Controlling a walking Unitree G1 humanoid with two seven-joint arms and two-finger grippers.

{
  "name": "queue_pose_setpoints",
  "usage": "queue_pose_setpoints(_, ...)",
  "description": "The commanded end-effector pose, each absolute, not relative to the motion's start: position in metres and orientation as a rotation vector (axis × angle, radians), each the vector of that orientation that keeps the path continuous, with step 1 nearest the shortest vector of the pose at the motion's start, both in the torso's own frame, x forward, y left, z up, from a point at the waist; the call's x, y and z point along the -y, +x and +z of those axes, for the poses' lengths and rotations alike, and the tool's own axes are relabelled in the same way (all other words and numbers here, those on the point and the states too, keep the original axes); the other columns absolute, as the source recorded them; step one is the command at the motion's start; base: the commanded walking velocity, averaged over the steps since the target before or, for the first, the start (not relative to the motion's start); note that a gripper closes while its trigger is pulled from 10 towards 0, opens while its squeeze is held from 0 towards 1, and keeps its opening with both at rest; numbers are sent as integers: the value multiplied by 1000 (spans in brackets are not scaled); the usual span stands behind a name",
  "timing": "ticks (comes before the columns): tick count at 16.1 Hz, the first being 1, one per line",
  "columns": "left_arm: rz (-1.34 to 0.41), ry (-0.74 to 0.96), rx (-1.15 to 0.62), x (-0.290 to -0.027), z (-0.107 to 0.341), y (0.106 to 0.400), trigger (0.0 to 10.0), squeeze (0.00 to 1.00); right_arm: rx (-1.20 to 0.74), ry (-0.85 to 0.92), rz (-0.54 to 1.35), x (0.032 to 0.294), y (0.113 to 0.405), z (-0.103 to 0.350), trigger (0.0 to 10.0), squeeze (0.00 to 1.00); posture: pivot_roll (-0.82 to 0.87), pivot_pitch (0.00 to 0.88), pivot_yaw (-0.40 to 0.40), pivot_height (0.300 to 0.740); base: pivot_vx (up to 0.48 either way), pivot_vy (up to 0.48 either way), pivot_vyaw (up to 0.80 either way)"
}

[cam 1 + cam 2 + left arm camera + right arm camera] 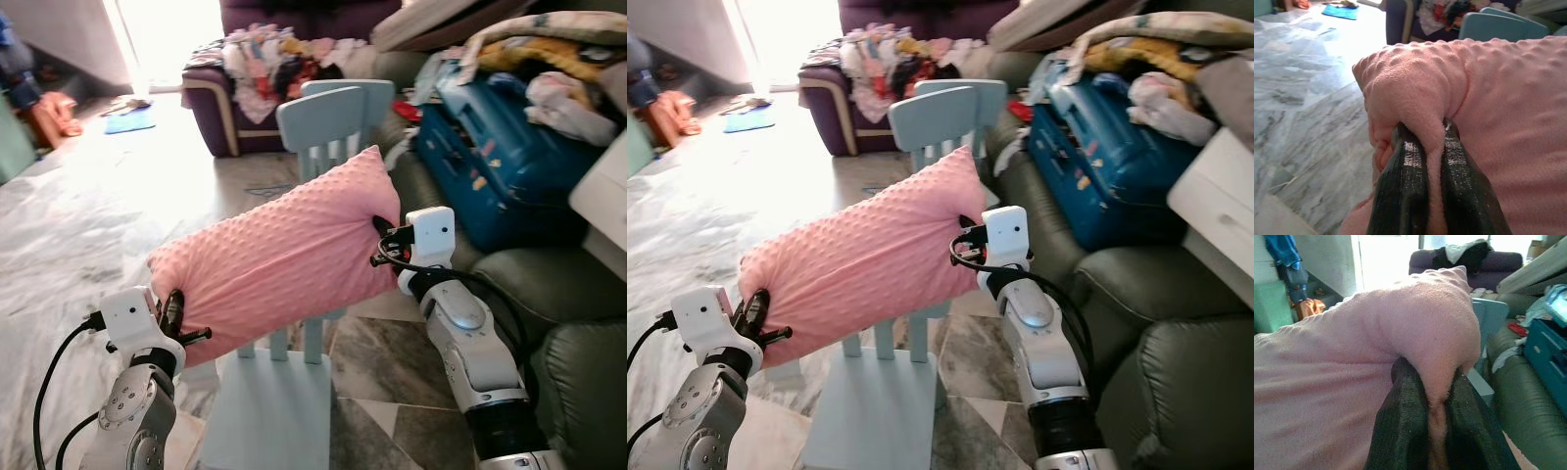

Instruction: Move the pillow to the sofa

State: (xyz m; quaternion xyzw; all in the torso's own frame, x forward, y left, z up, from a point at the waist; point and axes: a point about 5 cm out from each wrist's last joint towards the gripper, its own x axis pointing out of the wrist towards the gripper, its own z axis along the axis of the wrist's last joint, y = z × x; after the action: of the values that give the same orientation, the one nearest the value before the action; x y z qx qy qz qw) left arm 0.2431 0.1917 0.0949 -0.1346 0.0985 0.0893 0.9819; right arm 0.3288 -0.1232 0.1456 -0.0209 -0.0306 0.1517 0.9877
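**Pillow up in both grippers, sofa crowded**

Left eye view: the pink pillow [279,250] hangs in the air between the two arms, above a pale blue chair [299,323]. The left gripper [174,315] has its lower end, the right gripper [384,240] its upper end. The green sofa [534,294] lies to the right, its far seat loaded with a blue suitcase [500,162] and loose clothes. The likely trouble is a swing to the right catching the pillow on the chair back just behind it, or setting it against the suitcase so that it slides off.

Right eye view: the same scene. The bare sofa cushion [1146,294] nearest the robot looks like the safest landing place.

Left wrist view: the two black fingers [1403,196] are clamped on a fold of fabric at the pillow's corner. Only a pinch of cover is held, so a sharp pull could let it slip.

Right wrist view: the fingers [1403,426] are likewise closed on a bunched corner. If the arms move apart or out of step, one grip may tear free and the pillow would drop to the marble floor [1308,98].
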Motion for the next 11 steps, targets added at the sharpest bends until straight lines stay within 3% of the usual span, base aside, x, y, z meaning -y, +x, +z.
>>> queue_pose_setpoints(1, 195, -274, -182, -197, 98, 243, 10000, 0, 113, -48, 286, 126, 332, 160, 10000, 0, -197, 0, 62, 740, 0, 0, -775)
queue_pose_setpoints(10, 138, -309, -175, -190, 101, 245, 10000, 0, 108, -52, 279, 126, 332, 160, 10000, 0, -203, 0, 66, 740, 0, 0, -775)
queue_pose_setpoints(11, 134, -310, -176, -189, 101, 245, 10000, 0, 118, -58, 287, 126, 331, 161, 10000, 0, -203, 0, 66, 740, 0, 0, 0)
